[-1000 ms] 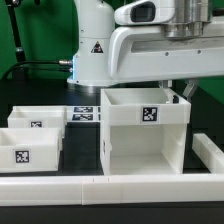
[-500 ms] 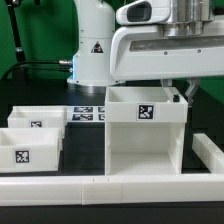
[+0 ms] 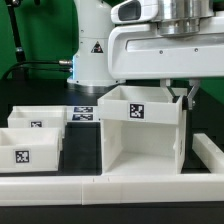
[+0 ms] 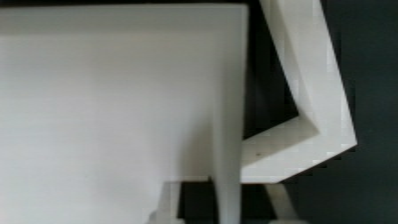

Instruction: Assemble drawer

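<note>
The drawer's tall white casing [image 3: 140,140] stands right of centre in the exterior view, open at the front and top, with a tag on its upper front panel. My gripper [image 3: 179,95] comes down from above and is shut on the top edge of the casing's right wall. In the wrist view the thin wall [image 4: 222,170] runs between my gripper's [image 4: 222,205] two fingers, and the casing's broad white face [image 4: 107,100] fills most of the picture. Two shallow tagged trays, front [image 3: 28,152] and back [image 3: 38,120], sit at the exterior view's left.
The marker board [image 3: 84,114] lies behind, between the trays and the casing. Long low white border blocks run along the front [image 3: 100,186] and the exterior view's right [image 3: 210,150]; the corner of one shows in the wrist view [image 4: 306,110]. The robot base stands behind.
The casing has turned in my grip: its upper front panel and tag have shifted toward the exterior view's left and now look skewed. The trays have not moved.
</note>
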### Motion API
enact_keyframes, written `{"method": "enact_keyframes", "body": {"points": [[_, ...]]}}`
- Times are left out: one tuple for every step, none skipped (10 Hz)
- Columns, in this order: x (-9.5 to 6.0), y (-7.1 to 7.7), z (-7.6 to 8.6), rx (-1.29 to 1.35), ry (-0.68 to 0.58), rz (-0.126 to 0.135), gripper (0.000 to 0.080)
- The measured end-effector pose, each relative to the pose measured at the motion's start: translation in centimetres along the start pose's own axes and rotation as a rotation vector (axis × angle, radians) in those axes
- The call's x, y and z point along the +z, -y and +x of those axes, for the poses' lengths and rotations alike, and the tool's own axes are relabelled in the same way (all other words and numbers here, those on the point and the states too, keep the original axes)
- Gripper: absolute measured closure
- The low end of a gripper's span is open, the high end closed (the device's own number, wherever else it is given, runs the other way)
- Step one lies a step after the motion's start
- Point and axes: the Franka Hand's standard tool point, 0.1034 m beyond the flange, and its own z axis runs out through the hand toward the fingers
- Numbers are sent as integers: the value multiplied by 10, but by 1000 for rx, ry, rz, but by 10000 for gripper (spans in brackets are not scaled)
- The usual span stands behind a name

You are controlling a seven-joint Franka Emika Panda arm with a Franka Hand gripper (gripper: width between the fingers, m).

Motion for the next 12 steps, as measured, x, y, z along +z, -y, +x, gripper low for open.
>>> {"method": "enact_keyframes", "body": {"points": [[-1,1,0,43,0,3,762],[-1,3,-1,109,3,9,762],[-1,4,-1,163,4,12,762],[-1,5,-2,215,7,17,762],[-2,6,-2,235,7,18,762],[-1,5,-3,391,15,26,762],[0,4,0,514,17,28,762],[1,4,3,604,16,28,761],[2,4,8,703,17,27,761],[2,3,13,785,18,31,761],[1,5,12,813,20,34,761],[1,9,10,866,29,42,761]]}}
